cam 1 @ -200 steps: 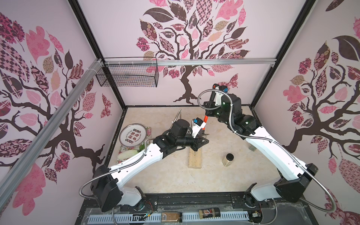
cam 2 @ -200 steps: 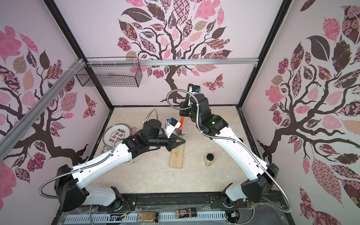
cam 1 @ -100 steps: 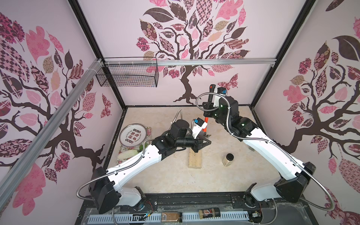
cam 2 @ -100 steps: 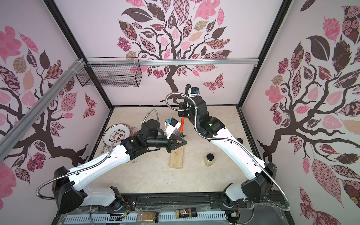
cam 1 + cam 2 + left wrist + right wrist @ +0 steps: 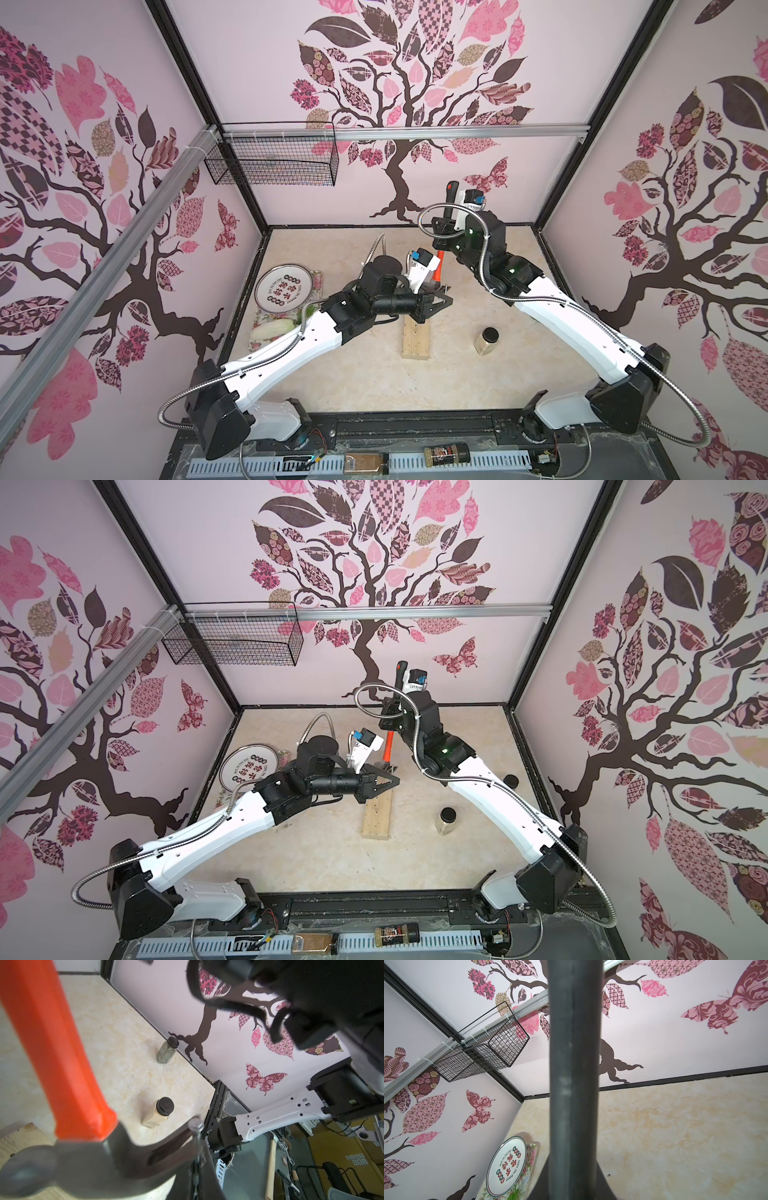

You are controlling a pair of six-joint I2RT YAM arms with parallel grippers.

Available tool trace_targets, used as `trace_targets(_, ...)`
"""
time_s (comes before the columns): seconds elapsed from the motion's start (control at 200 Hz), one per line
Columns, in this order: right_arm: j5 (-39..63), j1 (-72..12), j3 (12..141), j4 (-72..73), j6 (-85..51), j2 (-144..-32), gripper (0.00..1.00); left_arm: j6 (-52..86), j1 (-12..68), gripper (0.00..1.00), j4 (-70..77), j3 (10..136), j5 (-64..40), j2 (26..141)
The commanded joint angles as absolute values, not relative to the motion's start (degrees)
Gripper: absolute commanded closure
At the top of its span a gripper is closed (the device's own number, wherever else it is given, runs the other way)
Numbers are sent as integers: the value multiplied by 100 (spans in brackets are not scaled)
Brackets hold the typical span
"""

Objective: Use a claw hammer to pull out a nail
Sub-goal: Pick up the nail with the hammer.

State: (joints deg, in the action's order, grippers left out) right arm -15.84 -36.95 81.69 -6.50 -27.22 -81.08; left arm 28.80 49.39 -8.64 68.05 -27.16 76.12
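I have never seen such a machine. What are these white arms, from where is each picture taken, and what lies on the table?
These are two robot arms, each ending in jaws. Two pictures look down on the whole scene from above; two come from cameras on the wrists. The right arm holds the claw hammer by its black handle, jaws shut. The claw is hooked under the nail, seen in the left wrist view, above the wooden block. The left arm has its jaws shut beside the hammer's head. The table also bears a pale jar, a greenish jar and a plate.
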Motion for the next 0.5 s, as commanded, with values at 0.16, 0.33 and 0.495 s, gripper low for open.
trace_targets(0.16,-1940,-3643,7897,179,-2804,-7560,94,3480,4922,100,44,6838,-2409,7329)
trace_targets(0.33,-2080,-3642,7918,190,-2731,-7532,94,3318,4933,100,-168,6917,-2522,7354)
trace_targets(0.495,-2164,-3646,7895,185,-2698,-7523,94,3150,4940,100,-546,6977,-2462,7334)
